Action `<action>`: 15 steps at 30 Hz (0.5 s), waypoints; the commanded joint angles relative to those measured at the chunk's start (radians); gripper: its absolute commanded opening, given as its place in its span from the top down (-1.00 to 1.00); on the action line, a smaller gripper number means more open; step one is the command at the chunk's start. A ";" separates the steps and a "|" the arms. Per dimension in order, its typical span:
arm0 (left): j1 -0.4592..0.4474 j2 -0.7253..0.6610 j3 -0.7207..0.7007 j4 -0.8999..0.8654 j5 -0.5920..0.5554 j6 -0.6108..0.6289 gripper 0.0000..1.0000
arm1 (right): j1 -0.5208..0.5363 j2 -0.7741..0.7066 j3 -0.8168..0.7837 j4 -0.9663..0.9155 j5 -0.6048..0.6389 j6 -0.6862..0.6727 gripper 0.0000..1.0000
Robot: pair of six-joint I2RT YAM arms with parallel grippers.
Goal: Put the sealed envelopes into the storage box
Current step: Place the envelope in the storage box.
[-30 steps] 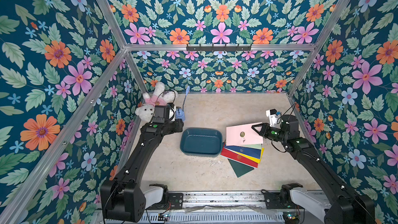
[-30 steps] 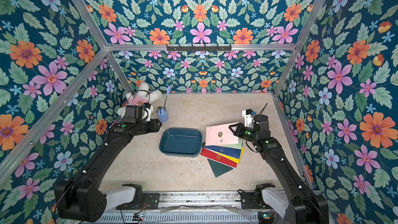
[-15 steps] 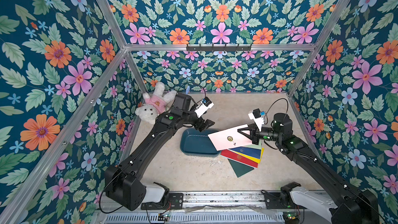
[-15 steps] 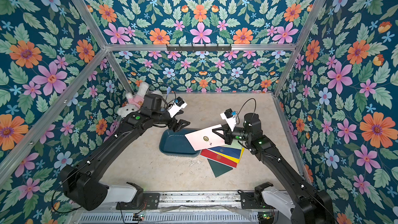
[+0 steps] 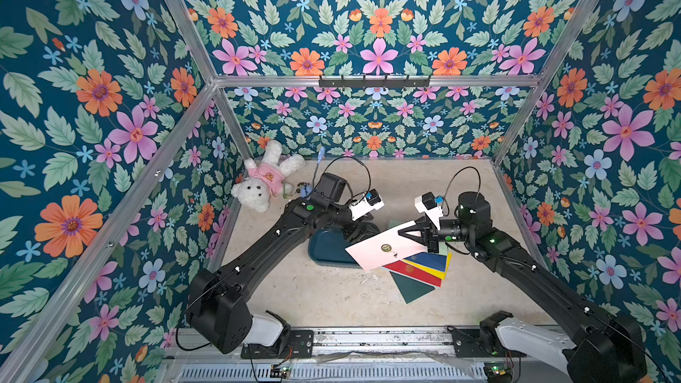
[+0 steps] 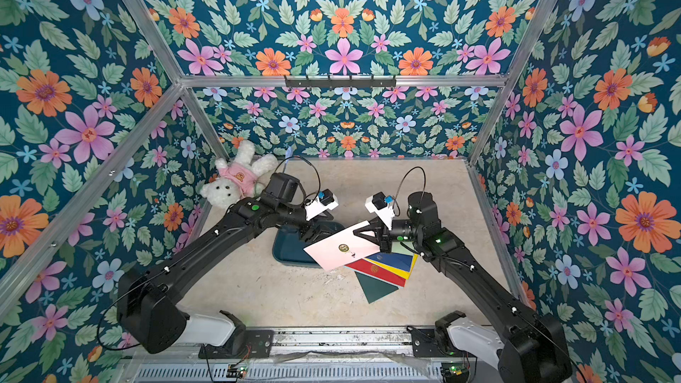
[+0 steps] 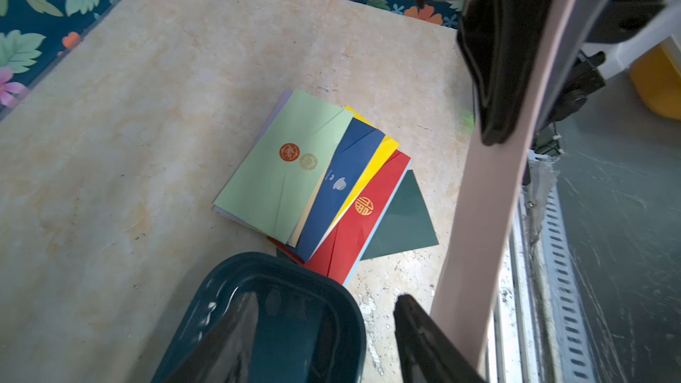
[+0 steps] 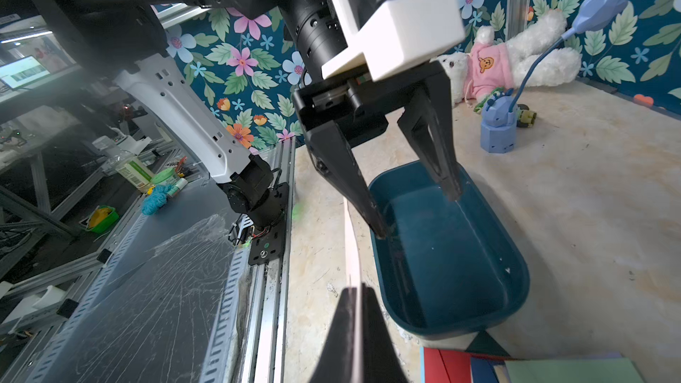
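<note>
Nearest me, a dark green envelope [image 5: 412,288] pokes out from under the fanned sealed envelopes [image 5: 414,270] lying on the surface [image 5: 331,300]. My right fingers [image 5: 409,232] are clamped on the pink envelope [image 5: 383,250], held tilted in the air with its free end over the storage box [image 5: 326,252] rim. My left fingers [image 8: 353,182] hang partly spread above the box, gripping nothing. Beyond, a teddy bear [image 5: 263,182] lies in the far corner.

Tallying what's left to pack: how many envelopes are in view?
7. One pink, held by the right gripper beside the box; light green, lilac, navy, yellow, red and dark green fanned in a stack. More may be hidden.
</note>
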State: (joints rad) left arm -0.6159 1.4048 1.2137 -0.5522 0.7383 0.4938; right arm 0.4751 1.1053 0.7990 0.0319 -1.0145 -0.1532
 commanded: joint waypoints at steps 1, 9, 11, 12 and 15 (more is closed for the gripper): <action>-0.002 -0.023 -0.022 0.031 0.057 -0.026 -0.29 | 0.002 0.008 0.012 0.039 -0.028 0.015 1.00; 0.008 -0.041 0.029 -0.109 -0.006 -0.042 -0.30 | 0.016 0.034 0.053 -0.174 -0.051 -0.138 1.00; 0.008 -0.057 0.009 -0.129 0.010 -0.028 -0.34 | 0.027 0.030 0.041 -0.194 -0.029 -0.156 1.00; 0.008 -0.069 -0.005 -0.123 0.009 -0.029 -0.35 | 0.031 0.033 0.037 -0.200 -0.020 -0.165 1.00; 0.008 -0.109 -0.060 -0.077 0.038 -0.031 -0.40 | 0.040 0.038 0.033 -0.191 0.002 -0.165 1.00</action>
State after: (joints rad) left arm -0.6086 1.3174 1.1774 -0.6327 0.7391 0.4519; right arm 0.5102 1.1408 0.8330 -0.1402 -1.0328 -0.2844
